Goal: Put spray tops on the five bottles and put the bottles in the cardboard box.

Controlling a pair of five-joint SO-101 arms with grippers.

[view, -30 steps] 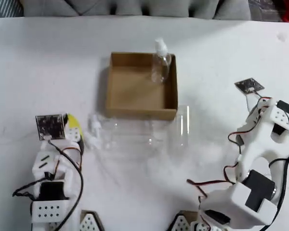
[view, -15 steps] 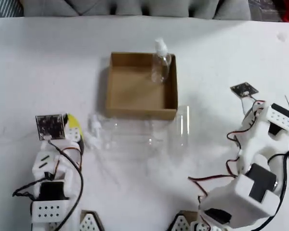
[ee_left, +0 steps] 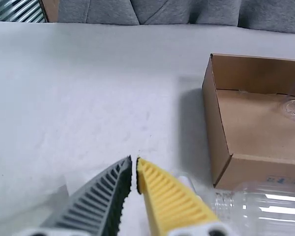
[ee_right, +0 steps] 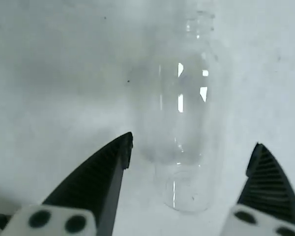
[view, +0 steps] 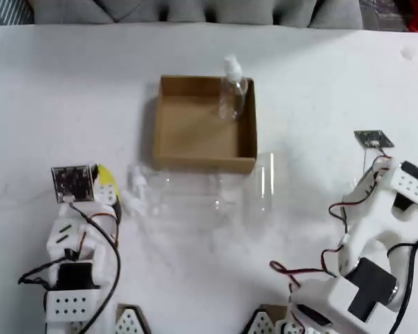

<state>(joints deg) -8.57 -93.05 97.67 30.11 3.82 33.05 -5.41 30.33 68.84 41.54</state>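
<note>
1. The box [view: 168, 125] – open at the top, standing at the middle of the table [view: 70, 83].
2. The capped bottle [view: 233, 90] – upright inside the box, in the far corner on the right arm's side, with a white spray top fitted.
3. The loose bottles [view: 195, 195] – clear and lying on the table just in front of the box's near wall. Their number cannot be told.
4. A spray top [view: 135, 182] – white, at the end of that cluster nearest the left arm. Whether it is fitted to a bottle cannot be told.
5. The left gripper [ee_left: 134, 167] – clenched, with its grey and yellow fingers [ee_left: 172, 201] tip to tip and nothing between them. It sits low over the table near the box's near corner, and one of the loose bottles lies just beside the yellow finger.
6. The right gripper [ee_right: 192, 142] – released, with its black fingers [ee_right: 96, 182] spread wide and holding nothing.
7. The bare bottle [ee_right: 187, 98] – lying on the table in line with the gap between the right gripper's fingers. Its neck points away from the gripper and has no top. It touches neither finger.
</note>
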